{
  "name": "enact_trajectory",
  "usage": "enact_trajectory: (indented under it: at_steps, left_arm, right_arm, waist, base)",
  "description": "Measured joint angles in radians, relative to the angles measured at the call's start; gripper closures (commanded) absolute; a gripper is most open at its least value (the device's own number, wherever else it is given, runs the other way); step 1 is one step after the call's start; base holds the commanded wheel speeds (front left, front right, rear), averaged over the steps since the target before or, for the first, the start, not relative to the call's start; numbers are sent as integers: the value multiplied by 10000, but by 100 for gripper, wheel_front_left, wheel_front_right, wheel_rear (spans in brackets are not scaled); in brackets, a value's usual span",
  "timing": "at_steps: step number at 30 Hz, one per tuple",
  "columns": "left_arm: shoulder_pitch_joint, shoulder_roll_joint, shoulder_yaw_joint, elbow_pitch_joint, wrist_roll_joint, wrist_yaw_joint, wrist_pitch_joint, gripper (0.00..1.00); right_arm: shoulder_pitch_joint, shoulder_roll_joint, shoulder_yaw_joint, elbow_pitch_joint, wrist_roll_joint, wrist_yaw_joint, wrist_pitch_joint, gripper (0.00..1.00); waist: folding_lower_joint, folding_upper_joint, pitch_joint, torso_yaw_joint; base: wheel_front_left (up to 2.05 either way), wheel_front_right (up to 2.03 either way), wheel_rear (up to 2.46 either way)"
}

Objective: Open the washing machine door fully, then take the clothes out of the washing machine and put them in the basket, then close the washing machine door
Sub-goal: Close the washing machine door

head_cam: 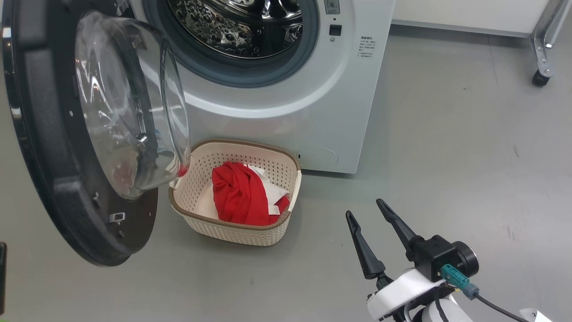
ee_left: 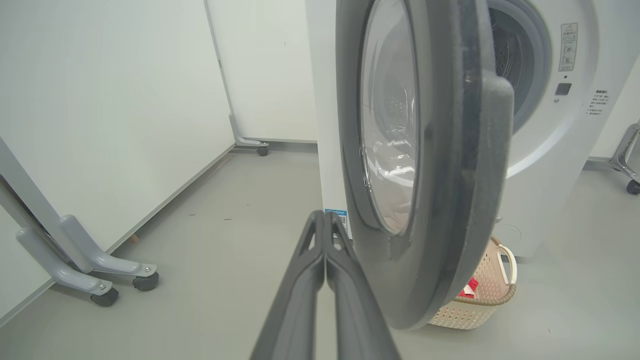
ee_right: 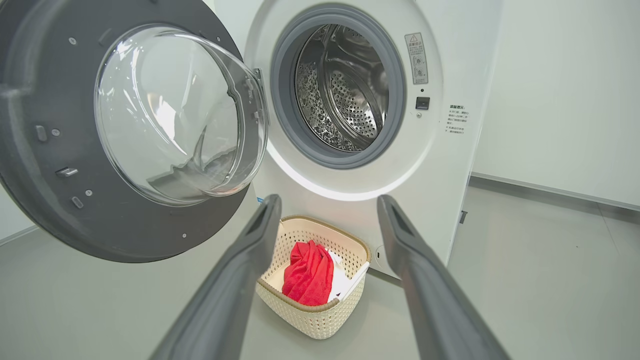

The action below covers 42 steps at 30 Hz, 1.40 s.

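The washing machine door (head_cam: 44, 134) stands swung wide open on the left side of the washing machine (head_cam: 313, 112). Its dark inner face is turned out, and its clear glass bowl (head_cam: 125, 103) bulges toward the machine's front. The grey gasket (head_cam: 250, 76) and the perforated steel drum (head_cam: 232, 22) show through the open mouth.

The red clothes (head_cam: 239, 197) lie bunched in the basket (head_cam: 241, 235), with a white cloth part beside them and a small white label (head_cam: 273, 209) at the near edge. The basket sits on the grey floor (head_cam: 447, 156), close against the machine's base below the mouth, and its left end lies under the door's glass.

The left gripper (ee_left: 325, 220) has its two fingers pressed together with nothing between them. Its tips are just beside the outer rim of the door, near the blue sticker (ee_left: 336, 217); whether they touch the rim I cannot tell. The right gripper (head_cam: 364, 208) hangs above the floor to the right of the basket, apart from it, its fingers spread wide and holding nothing.

A wheeled metal frame (ee_left: 100, 270) stands by the white wall panels at the left.
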Motion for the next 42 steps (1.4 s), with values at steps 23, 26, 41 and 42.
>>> enact_trajectory:
  at_steps: [23,26,41,42]
  left_arm:
    - [-1944,-1448,1791,853,-7986,746,4385,100]
    - [-2281,-1708,2013,899,-9060,1131,5173,100]
    - [-3282,-1967,3266,1344,-11599,2529,6932,100]
    - [-3282,-1967,3269,1381,-11793,2529,7043,100]
  right_arm:
    - [21,12,217,31,0,13,0,0]
    - [43,12,182,31,0,13,0,0]
    - [75,12,117,31,0,10,0,0]
    - [75,12,115,31,0,10,0,0]
  waist:
    - [0,0,-96,-242]
    - [0,0,-66,-320]
    - [0,0,94,-479]
    - [0,0,104,-491]
  base:
    - [0,0,0]
    - [0,0,0]
    - [0,0,0]
    - [0,0,0]
